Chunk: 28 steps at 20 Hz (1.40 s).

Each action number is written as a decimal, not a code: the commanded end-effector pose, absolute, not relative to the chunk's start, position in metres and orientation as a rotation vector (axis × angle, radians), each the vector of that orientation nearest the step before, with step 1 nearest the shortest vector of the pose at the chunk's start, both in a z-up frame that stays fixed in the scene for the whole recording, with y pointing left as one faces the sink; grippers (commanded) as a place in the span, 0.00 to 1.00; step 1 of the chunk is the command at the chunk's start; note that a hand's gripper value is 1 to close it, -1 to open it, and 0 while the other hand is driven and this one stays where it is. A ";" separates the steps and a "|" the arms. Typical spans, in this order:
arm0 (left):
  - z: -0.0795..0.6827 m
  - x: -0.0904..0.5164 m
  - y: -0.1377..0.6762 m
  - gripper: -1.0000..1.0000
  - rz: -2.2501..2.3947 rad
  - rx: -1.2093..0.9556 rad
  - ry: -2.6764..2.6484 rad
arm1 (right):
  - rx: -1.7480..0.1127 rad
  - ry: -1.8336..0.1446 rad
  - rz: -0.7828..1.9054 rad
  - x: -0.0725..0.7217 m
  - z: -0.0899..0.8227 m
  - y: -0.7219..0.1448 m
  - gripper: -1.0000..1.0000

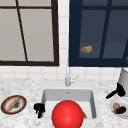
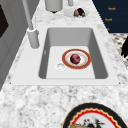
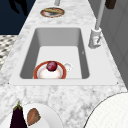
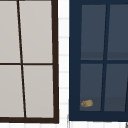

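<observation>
A white sink (image 1: 45, 96) holds an orange-rimmed plate (image 2: 83, 65) with a dark red round fruit (image 2: 75, 58) on it, also on the plate (image 3: 40, 73) as the fruit (image 3: 51, 66). In the front view a large bright red ball (image 1: 67, 114) covers the sink's front. My left hand (image 1: 39, 108) hangs at the sink's front left corner, fingers relaxed downward, holding nothing; it also shows at the left hand (image 3: 18, 6) and the left hand (image 2: 124, 47). My right hand (image 1: 118, 91) floats over the right counter beside a white pot (image 1: 123, 78), fingers extended, holding nothing.
A patterned plate with a baguette (image 1: 13, 104) lies on the left counter. A white plate with an eggplant and other vegetables (image 1: 119, 108) sits at the right. The faucet (image 1: 68, 75) stands behind the sink. A small bread roll (image 1: 86, 49) shows behind the dark cabinet's glass.
</observation>
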<state>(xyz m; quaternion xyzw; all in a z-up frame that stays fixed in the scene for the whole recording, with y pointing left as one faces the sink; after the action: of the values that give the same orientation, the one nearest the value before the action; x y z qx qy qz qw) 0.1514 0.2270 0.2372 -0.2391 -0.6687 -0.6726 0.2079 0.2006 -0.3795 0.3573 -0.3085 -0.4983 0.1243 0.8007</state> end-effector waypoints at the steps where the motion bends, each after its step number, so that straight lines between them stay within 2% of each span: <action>1: 0.237 0.151 0.227 0.50 -1.872 -0.666 -1.861 | -0.611 -1.127 0.128 0.201 0.361 -0.379 0.00; 15: 0.237 0.151 0.227 0.50 -1.872 -0.666 -1.861 | -0.707 -1.125 -0.081 0.202 0.391 -0.380 0.00; 28: 0.237 0.151 0.227 0.50 -1.872 -0.666 -1.861 | -0.527 -1.088 -0.150 0.142 0.443 -0.399 0.00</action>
<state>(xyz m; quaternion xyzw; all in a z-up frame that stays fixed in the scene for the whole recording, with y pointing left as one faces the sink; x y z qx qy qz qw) 0.1514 0.2270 0.2372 -0.2391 -0.6687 -0.6726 0.2079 0.1562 -0.3934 0.4336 -0.2793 -0.5122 -0.0376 0.8113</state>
